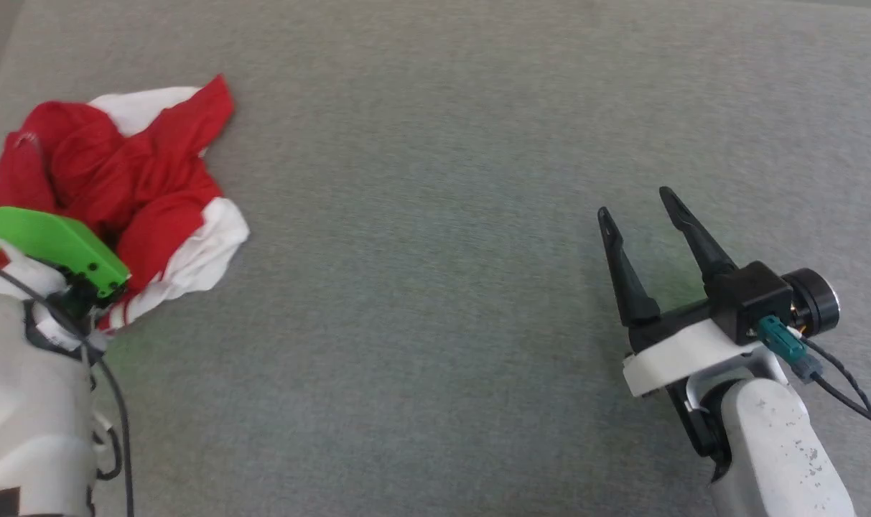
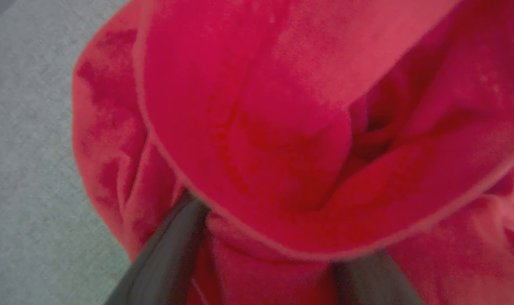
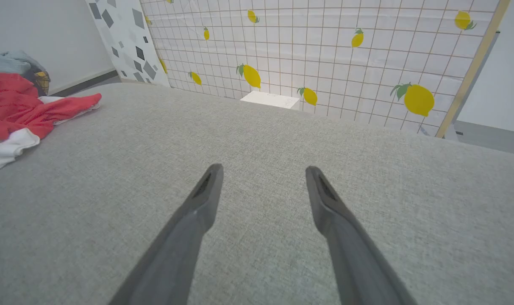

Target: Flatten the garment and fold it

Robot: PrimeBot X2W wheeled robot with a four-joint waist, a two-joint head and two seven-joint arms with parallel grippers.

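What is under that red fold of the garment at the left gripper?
Two dark fingers of the left gripper, spread apart, run under the fold of the garment. Their tips are covered, so what they touch cannot be seen.

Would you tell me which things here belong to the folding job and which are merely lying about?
Job: red and white T-shirt; left gripper, among its folds; open right gripper; grey cloth surface.
Lying about: white box; lemon-print screen; bluish cloth heap.

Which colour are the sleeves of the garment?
The sleeves are white, one edged with red stripes; head view shows them best.
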